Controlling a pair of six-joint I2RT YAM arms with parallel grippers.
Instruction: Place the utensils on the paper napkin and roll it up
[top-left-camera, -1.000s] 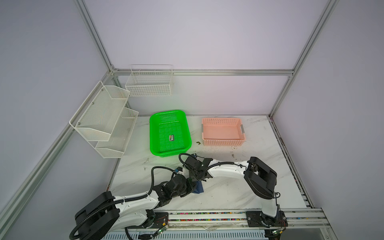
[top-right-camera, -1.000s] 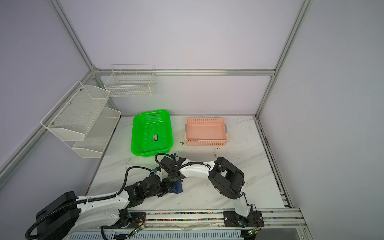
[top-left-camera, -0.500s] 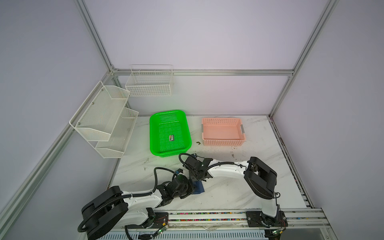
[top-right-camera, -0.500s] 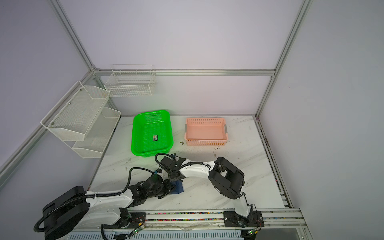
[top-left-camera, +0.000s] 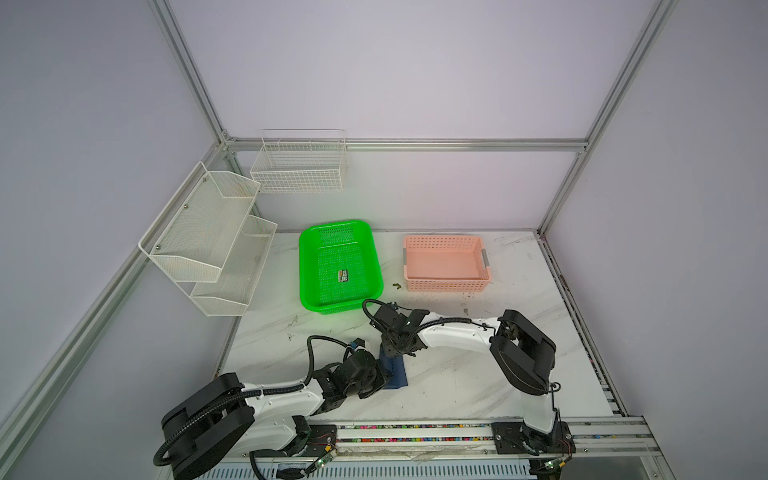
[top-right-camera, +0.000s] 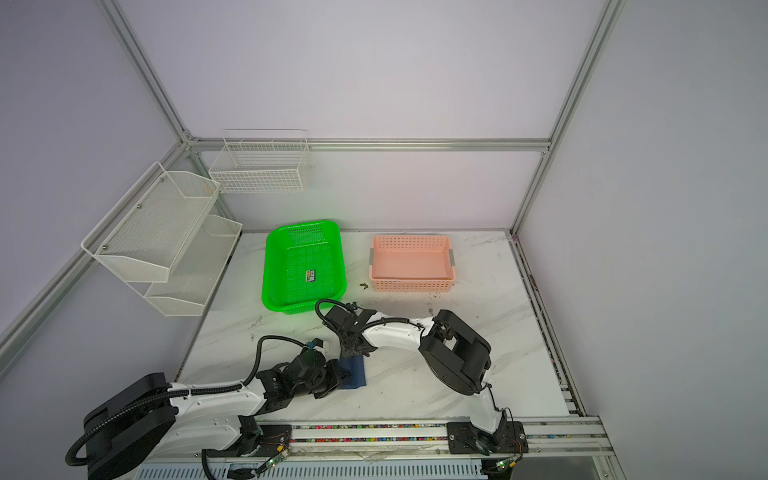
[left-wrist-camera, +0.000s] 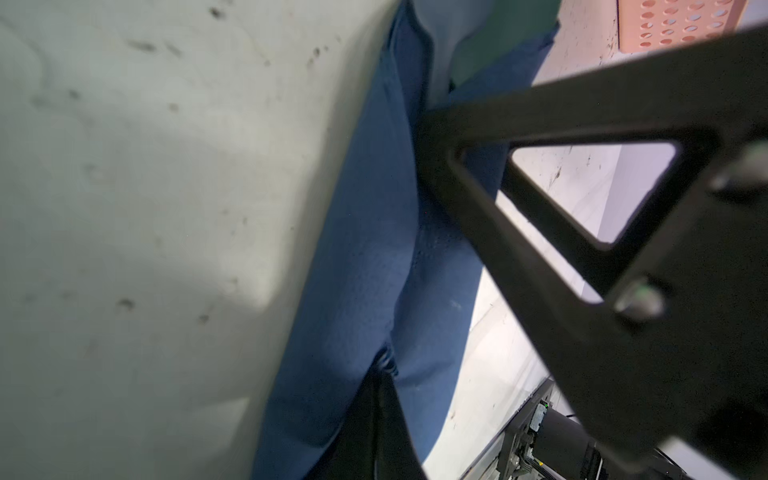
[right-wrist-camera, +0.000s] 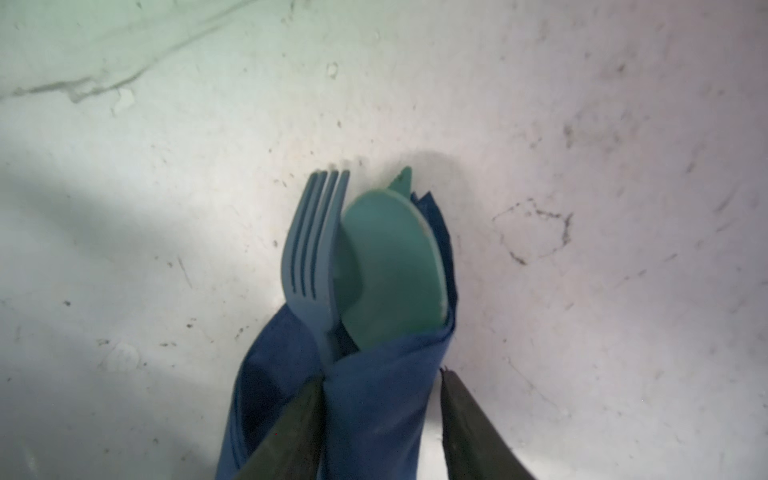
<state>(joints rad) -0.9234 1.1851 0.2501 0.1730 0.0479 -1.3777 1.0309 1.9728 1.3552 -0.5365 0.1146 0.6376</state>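
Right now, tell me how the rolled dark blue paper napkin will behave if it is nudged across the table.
The rolled dark blue paper napkin looks soft and loosely wrapped, so it would probably unroll or crumple. The blue plastic fork and teal plastic spoon stick out of one end and might slide out if tipped.

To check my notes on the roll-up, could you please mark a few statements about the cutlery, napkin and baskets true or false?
1. The fork and spoon heads stick out of the rolled paper napkin. True.
2. The roll lies in the green basket. False: it lies on the table, in front of that basket.
3. A small card lies in the green basket. True.
4. The right gripper hangs far from the roll. False: its fingers stand either side of it.
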